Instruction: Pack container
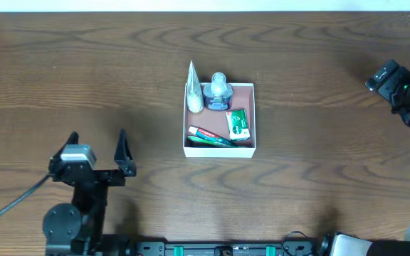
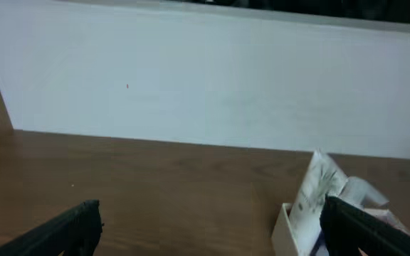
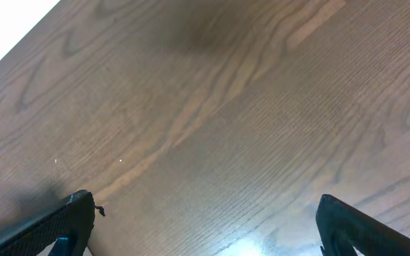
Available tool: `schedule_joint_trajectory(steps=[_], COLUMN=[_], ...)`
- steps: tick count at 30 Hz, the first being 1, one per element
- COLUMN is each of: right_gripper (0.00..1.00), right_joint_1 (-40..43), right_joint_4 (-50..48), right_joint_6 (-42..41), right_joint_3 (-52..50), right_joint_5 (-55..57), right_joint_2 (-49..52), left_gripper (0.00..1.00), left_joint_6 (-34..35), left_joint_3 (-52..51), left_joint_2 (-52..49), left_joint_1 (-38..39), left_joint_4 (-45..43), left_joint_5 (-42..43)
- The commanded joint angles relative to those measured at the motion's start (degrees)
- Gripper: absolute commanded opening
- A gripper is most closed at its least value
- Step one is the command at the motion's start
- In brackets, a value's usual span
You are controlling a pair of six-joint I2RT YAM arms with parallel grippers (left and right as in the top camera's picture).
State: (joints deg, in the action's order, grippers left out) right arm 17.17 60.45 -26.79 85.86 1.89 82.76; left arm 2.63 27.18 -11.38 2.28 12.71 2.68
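Hovering wide and empty, the left fingers point(image 1: 122, 144) hang over bare table point(image 1: 62, 57). The container point(image 1: 219, 151) sits ahead and right of them, toiletries point(image 1: 238, 124) inside. The right fingers point(image 3: 61, 226) are also spread wide, with the container well apart from them. Likely parked because packing is done.

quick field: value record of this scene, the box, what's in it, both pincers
surface: brown wood-grain table
container: square shallow white-walled box, pinkish floor, centre of overhead view
contents: white pointed pouch, clear blue-tinted bottle, green packet, red-and-green tube
left pincer: open, empty, left of box
right pincer: open, empty, over bare wood
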Motion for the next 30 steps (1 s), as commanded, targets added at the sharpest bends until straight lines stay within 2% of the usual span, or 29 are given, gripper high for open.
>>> schedule_joint_trajectory(steps=[1,11,17,30], right_gripper=[0.99,0.99,0.99,0.99], right_joint_1=[0.1,0.1,0.1,0.1], right_joint_4=[0.1,0.1,0.1,0.1], right_joint_6=[-0.6,-0.6,-0.6,-0.6], right_joint_3=[0.7,0.7,0.7,0.7], right_joint_5=[0.0,0.0,0.0,0.0], right_joint_2=[0.0,0.0,0.0,0.0], left_gripper=[0.98,0.98,0.98,0.98], left_joint_6=[-1.5,-1.5,-1.5,-1.3], left_joint_3=[-4.0,-14.8,-20.0,-24.4], left_joint_2=[3.3,10.4,11.3,11.3], left_joint_1=[-0.9,-0.9,-0.9,-0.8], left_joint_4=[-1.5,-7.7,-13.5,-14.6], left_joint_5=[1.0,6.0,7.6,9.6])
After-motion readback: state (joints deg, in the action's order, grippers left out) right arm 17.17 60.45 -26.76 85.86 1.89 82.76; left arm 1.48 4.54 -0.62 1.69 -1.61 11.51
